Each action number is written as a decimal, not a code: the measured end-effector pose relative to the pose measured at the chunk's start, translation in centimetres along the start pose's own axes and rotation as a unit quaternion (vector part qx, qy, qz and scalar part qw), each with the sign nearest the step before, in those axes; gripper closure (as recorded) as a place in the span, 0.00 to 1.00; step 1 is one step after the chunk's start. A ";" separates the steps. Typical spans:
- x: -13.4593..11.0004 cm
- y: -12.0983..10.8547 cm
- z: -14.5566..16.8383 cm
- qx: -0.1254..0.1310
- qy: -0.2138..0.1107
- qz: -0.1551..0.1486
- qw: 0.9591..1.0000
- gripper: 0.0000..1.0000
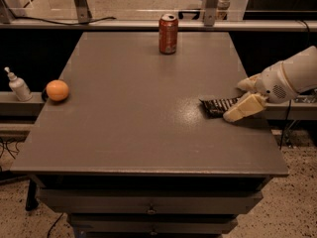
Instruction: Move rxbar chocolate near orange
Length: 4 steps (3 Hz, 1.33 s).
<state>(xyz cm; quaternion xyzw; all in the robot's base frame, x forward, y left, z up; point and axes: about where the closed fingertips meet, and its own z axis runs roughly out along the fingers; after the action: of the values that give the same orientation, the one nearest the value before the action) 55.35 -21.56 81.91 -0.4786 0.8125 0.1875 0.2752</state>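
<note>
- My gripper (233,102), fingers (246,107) apart, straddles the rxbar chocolate (214,106) at the bench's (138,138) right edge
- The orange (57,90) lies well apart at the left; lift and carry are not yet done

On table (148,138): one rxbar chocolate (217,106); one orange (57,90); one soda can (168,33). Off table's left edge: one pump bottle (19,86). Over table's right edge: one gripper (243,97), fingers spread.

The cream-white gripper (234,101) sat at the grey-brown table's (138,133) right edge, over the black-brown rxbar chocolate (216,106) with its pale lettering. The orange (57,90) was bright orange, the soda can (168,33) reddish-brown, the pump bottle (19,86) white.
</note>
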 end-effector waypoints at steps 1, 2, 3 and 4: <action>-0.2 0.0 -0.2 0.000 0.000 0.000 1.000 0.65; -0.4 0.0 -0.5 0.000 0.000 0.000 1.000 0.87; -0.5 0.0 -0.6 0.000 0.000 0.000 1.000 1.00; -0.5 0.0 -0.6 0.000 0.000 0.000 1.000 1.00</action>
<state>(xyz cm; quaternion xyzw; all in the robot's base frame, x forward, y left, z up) 55.35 -21.57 82.71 -0.4786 0.8124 0.1872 0.2757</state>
